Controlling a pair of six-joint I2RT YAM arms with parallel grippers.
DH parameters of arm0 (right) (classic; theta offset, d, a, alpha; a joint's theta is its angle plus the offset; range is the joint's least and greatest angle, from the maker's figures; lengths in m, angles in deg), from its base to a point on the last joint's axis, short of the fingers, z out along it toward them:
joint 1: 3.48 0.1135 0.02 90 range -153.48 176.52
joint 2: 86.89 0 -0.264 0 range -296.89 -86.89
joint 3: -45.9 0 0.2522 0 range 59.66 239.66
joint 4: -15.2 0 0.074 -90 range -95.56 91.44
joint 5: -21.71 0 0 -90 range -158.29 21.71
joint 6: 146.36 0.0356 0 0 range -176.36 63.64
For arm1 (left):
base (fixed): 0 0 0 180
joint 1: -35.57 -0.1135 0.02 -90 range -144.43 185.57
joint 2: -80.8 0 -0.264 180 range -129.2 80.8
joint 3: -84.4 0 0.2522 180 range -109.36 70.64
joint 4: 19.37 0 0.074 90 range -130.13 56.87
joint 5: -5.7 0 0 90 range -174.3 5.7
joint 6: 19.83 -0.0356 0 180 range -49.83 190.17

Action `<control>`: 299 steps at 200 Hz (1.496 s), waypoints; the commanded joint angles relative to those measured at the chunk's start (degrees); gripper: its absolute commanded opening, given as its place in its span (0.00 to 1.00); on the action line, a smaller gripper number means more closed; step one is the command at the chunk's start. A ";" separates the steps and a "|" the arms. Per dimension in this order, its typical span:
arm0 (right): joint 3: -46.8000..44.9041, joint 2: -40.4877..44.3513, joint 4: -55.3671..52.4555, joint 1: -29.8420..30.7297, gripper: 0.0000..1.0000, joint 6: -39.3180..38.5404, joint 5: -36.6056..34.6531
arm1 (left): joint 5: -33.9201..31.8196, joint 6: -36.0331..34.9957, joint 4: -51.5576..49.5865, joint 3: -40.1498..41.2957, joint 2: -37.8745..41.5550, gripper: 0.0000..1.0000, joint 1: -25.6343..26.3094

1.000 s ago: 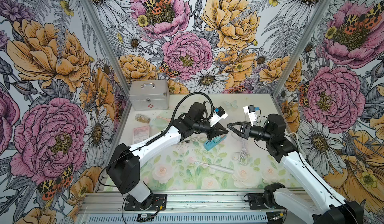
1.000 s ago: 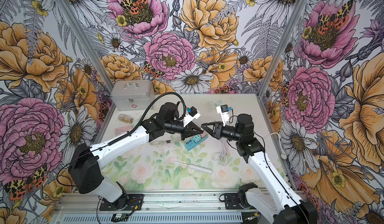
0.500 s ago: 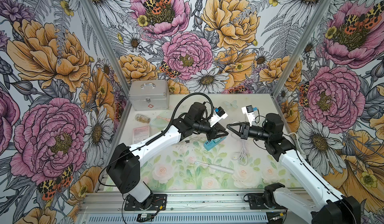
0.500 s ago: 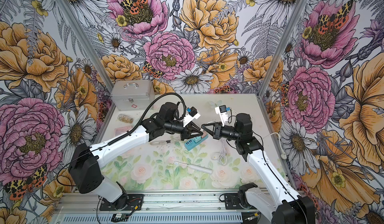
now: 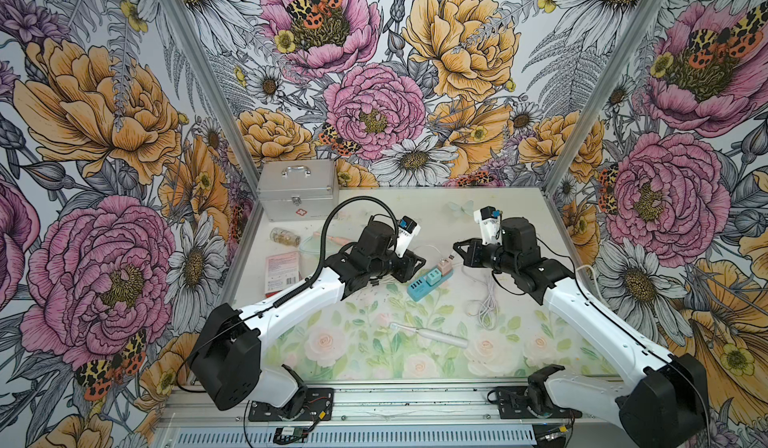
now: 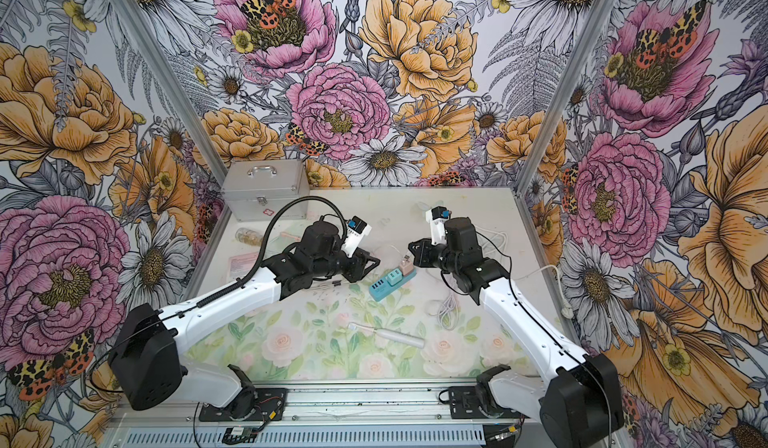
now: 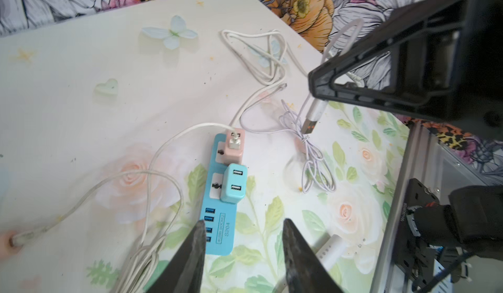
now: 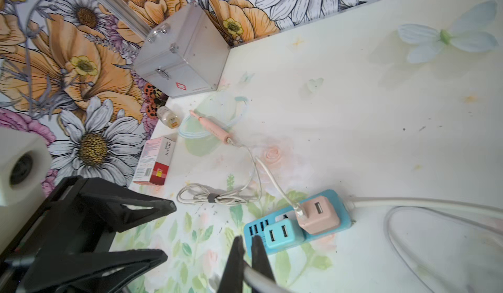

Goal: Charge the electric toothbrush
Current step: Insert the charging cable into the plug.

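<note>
Electric toothbrush (image 5: 428,335) lying flat on robot's side of blue power strip (image 5: 430,283), apart from it. Right gripper (image 8: 247,240) clamped on silver USB plug (image 7: 313,116), raised beside power strip's far end. Left gripper (image 7: 243,223) fingers spread, empty, over power strip's near end

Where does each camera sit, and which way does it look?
Top views: high in front, looking down on the floral table; white left arm, right arm show.
Left wrist: on the left arm, past the open left gripper towards the blue plastic power strip.
Right wrist: past the right gripper, shut on a silver USB plug, towards that strip.
Wrist views share the strip.
</note>
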 commanded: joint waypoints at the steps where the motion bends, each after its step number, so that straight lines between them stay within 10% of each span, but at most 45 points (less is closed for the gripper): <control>1: 3.82 -3.78 -4.15 5.20 0.00 -0.92 -14.59 | -7.38 6.63 3.01 2.32 -2.67 0.42 -0.26; 56: 7.67 -12.69 -4.38 14.76 0.00 1.52 -25.93 | -6.91 9.25 8.53 5.19 -8.70 0.38 0.68; 299: 1.30 -19.39 2.85 23.90 0.00 16.85 -47.10 | -6.12 9.53 9.65 6.60 -16.19 0.31 1.86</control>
